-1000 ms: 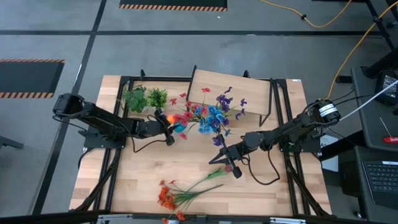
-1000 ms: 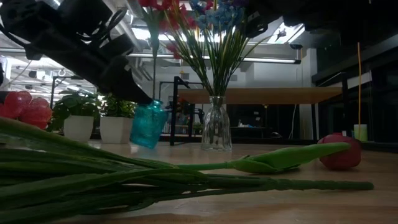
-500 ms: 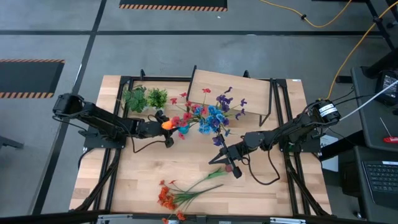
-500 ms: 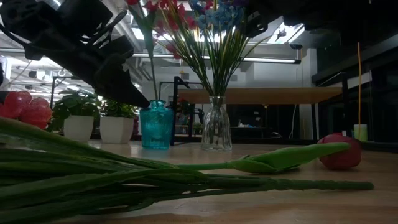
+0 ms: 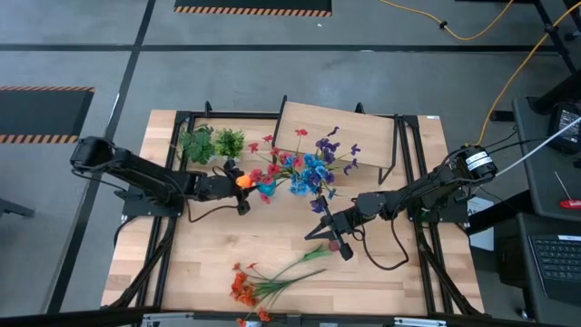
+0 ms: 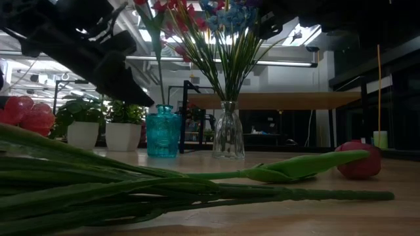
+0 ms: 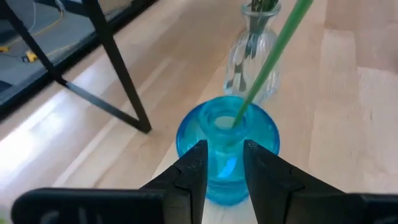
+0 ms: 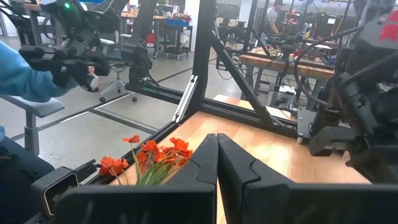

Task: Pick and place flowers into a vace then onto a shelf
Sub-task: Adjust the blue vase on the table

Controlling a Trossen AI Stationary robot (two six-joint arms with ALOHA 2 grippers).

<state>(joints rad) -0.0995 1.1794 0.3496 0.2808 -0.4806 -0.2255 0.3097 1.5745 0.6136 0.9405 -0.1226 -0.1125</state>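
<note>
A blue glass vase [image 7: 227, 146] stands upright on its base on the table and holds one green stem [image 7: 270, 56] with a red-orange bloom [image 5: 242, 181]. My left gripper [image 7: 222, 149] is open. Its fingertips are level with the vase's neck [image 6: 164, 110], on the side toward the table's left edge. Beside the blue vase, a clear glass vase [image 6: 228, 131] holds red, blue and purple flowers [image 5: 309, 168]. The shelf [image 5: 336, 127] stands behind both vases. My right gripper [image 8: 216, 165] is shut and hangs level over the table's middle [image 5: 315, 233]. A loose orange spray [image 5: 263, 282] lies near the front edge. My left gripper has its fingertips [image 7: 199, 155] right in front of the blue vase's neck, coming from the table's left and slanting a little downward. I cannot tell whether they touch the glass. The vase stands on the table on its own.
Two small potted green plants [image 5: 213, 143] stand at the far left of the table, behind my left arm. Long green stems [image 6: 131, 190] and a bud [image 6: 295, 167] lie across the near part of the table. A person's blue sleeve [image 8: 18, 68] shows beyond the table.
A second ago the blue vase hung tilted at my left gripper's fingertips, its base off the table. It has swung upright and now stands on its base beside the clear vase. My right arm has kept still.
</note>
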